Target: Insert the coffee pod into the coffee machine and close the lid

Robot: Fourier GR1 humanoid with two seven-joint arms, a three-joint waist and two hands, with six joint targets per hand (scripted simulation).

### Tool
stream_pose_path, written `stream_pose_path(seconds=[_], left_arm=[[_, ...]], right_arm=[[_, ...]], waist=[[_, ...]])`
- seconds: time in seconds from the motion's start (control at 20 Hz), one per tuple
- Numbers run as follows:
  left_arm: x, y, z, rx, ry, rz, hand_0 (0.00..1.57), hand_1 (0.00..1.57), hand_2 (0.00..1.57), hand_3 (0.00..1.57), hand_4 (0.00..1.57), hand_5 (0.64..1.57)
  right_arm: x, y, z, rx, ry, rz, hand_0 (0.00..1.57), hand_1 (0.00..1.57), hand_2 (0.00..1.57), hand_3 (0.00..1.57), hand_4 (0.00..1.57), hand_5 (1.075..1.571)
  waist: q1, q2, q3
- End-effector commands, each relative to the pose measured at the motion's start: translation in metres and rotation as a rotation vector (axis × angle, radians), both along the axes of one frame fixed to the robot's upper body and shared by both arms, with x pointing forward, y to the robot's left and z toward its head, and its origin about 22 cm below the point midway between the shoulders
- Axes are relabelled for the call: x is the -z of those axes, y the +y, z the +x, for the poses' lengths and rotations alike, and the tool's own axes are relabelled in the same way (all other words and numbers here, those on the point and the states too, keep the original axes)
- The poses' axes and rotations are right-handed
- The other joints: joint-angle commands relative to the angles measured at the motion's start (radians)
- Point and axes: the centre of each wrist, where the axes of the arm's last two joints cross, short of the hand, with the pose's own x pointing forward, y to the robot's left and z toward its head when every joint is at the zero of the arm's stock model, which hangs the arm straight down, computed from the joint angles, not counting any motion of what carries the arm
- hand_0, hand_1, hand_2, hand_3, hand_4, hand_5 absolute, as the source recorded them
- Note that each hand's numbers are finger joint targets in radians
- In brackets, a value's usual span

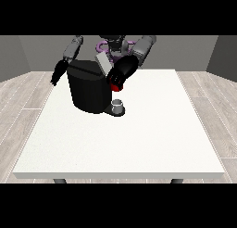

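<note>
The black coffee machine (88,90) stands on the white table (139,139), left of the middle and towards the back. Its grey lid (103,63) is tilted up and open. The hand at the view's right (121,73) is at the machine's top right corner, just beside the lid. A red thing at the machine (115,87) shows right under that hand. The hand at the view's left (58,74) hangs off the machine's left side, apart from it, with its fingers pointing down and holding nothing.
A small grey thing (118,105) stands on the machine's low base at its front right. White tabletop stretches to the right and towards the camera. The table's edges drop to a wooden floor.
</note>
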Motion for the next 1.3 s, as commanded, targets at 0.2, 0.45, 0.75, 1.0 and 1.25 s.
stream_pose_path(seconds=[0.2,0.45,0.75,1.0,1.25], left_arm=[[0.016,0.008,0.001,-0.031,-0.023,0.019,0.00,0.00,0.56,0.46,0.00,1.571],[0.024,-0.019,0.006,-0.022,0.025,0.007,0.00,0.00,0.36,0.25,0.00,1.571],[0.048,-0.027,0.006,-0.001,0.140,0.000,0.00,0.00,0.00,0.00,0.00,1.571],[0.125,-0.021,0.000,0.012,0.301,-0.067,0.00,0.00,0.18,0.00,0.00,1.571],[0.206,-0.051,-0.015,0.166,0.366,-0.621,0.00,0.00,0.00,0.00,0.37,1.571]], right_arm=[[0.007,-0.004,-0.002,0.023,0.006,0.007,0.00,0.00,0.00,0.00,0.12,1.571],[-0.010,-0.005,0.009,0.019,0.041,0.009,0.00,0.00,0.00,0.00,0.15,1.571],[0.058,-0.028,-0.011,0.093,0.153,0.066,0.00,0.00,0.00,0.00,0.00,1.571],[0.111,-0.040,-0.055,0.099,0.270,0.059,0.00,0.00,0.00,0.00,0.00,1.571],[0.113,-0.054,-0.056,0.193,0.305,0.079,0.00,0.00,0.00,0.00,0.00,1.571]], waist=[[0.016,-0.004,-0.0012],[0.030,-0.052,-0.0013],[0.138,-0.169,-0.0005],[0.169,-0.306,-0.0009],[0.289,-0.386,-0.0039]])
